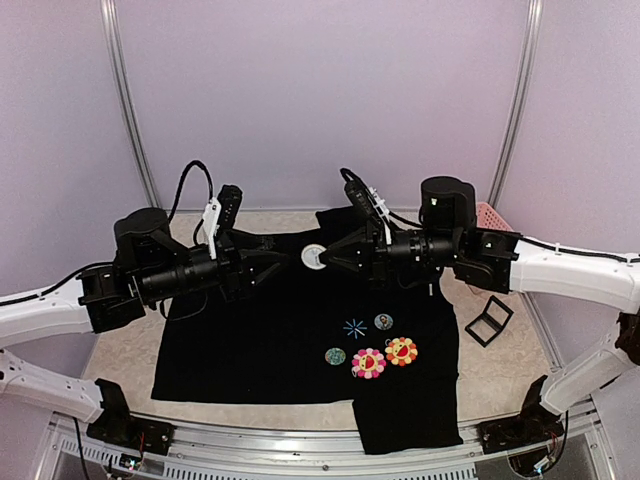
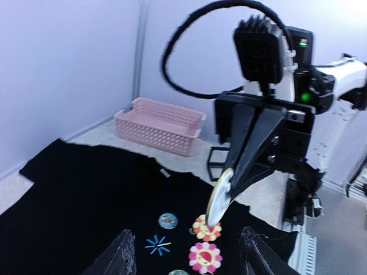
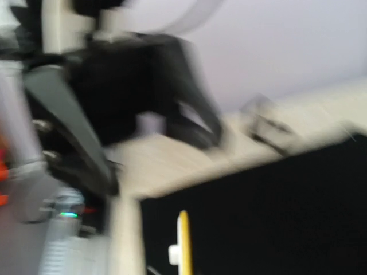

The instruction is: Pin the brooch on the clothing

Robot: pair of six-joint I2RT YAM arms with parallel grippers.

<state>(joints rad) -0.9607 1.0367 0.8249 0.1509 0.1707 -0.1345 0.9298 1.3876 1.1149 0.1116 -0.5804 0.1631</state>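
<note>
1. The right pincer [image 1: 328, 258] is squeezed shut on the brooch [image 1: 313, 257]. The brooch is a small, round, white disc, and the pincer holds it by its edge, up in the air.
2. The left pincer [image 1: 278, 262] points straight at the right pincer. Its two fingers [image 2: 119, 259] stand wide apart, and nothing is held between them.
3. The brooch sits between the two pincers, just in front of the left pincer's tips. I cannot tell if it touches them.
4. The shirt [image 1: 250, 350] is black and lies spread out on the worktop [image 1: 120, 350], under both pincers.
5. A light-blue star mark [image 1: 354, 328] is on the shirt, below the right pincer and nearer the arm bases.
6. The pink flower badge [image 1: 368, 362] and the orange flower badge [image 1: 401, 351] sit side by side just past the star, nearer the bases still.
7. A pink basket [image 2: 160, 123] stands on the worktop behind the right pincer.
8. A black frame [image 1: 489, 321] lies on the worktop beside the shirt, on the right pincer's outer side.
9. The right wrist view is very blurry. There the brooch shows only as a thin pale strip.
</note>
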